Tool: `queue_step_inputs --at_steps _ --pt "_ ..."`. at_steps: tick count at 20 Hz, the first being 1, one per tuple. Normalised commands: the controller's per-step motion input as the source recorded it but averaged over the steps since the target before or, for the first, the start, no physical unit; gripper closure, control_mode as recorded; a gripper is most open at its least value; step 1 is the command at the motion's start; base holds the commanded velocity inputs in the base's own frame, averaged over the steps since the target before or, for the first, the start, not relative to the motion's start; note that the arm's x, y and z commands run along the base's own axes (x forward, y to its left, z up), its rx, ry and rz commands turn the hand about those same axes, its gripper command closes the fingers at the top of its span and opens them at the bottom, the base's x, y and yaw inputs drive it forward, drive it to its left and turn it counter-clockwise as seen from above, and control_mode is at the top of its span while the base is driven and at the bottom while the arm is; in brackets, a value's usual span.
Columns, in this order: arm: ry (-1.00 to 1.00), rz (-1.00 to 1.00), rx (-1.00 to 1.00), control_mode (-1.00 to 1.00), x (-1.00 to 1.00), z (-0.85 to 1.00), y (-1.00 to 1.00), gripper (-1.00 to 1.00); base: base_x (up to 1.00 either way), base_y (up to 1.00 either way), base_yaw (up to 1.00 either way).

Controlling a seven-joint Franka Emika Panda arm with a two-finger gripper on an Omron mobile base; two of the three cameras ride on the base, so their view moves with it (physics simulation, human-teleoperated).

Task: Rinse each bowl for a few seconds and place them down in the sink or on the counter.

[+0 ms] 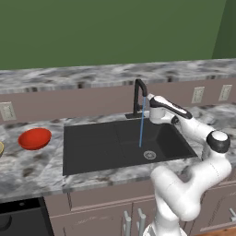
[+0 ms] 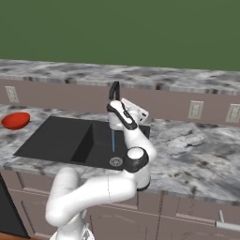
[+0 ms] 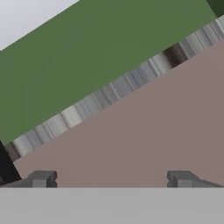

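- the claw (image 3: 111,179) is spread wide and pinching nothing; in the hand view its two dark fingertips (image 3: 41,178) stand far apart with bare mauve wall between them.
- the claw is up at the back of the sink (image 1: 92,147), right beside the black arched faucet (image 1: 139,96), and it faces the backsplash (image 3: 144,127) rather than the basin.
- ahead of the claw in the hand view the mauve backsplash runs up to a marbled ledge (image 3: 109,94), with green wall (image 3: 87,52) above that, all tilted with the hand.
- a thin blue stream of water (image 1: 141,124) falls from the faucet spout just beside the claw and lands in the black basin below it, near the round silver drain (image 1: 150,155).
- the red bowl (image 1: 34,138) sits upright on the counter (image 1: 27,168), well away from the claw, beyond the far end of the sink from it and apart from the sink rim.
- at the very edge of the left base view, further still from the claw than the red bowl, a tan rim (image 1: 1,148) peeks in; too little shows to tell more.
- white wall outlets (image 1: 197,95) sit on the backsplash on the other side of the claw from the red bowl.
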Motion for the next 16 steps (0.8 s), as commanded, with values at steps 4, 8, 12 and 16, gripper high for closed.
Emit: queue_step_inputs --at_steps 4,8,12,16 --pt "0.01 0.0 0.0 -1.0 -0.43 0.61 -0.04 -1.0 0.0 0.0 0.0" --pt "0.08 -0.01 0.01 -1.0 -0.47 0.62 0.0 -1.0 0.0 0.0 0.0" --pt "0.16 -0.05 0.01 -1.0 -0.44 0.62 -0.01 -1.0 0.0 0.0 0.0" --pt "0.2 -0.09 0.0 -1.0 -0.32 0.63 -0.03 -1.0 0.0 0.0 0.0"
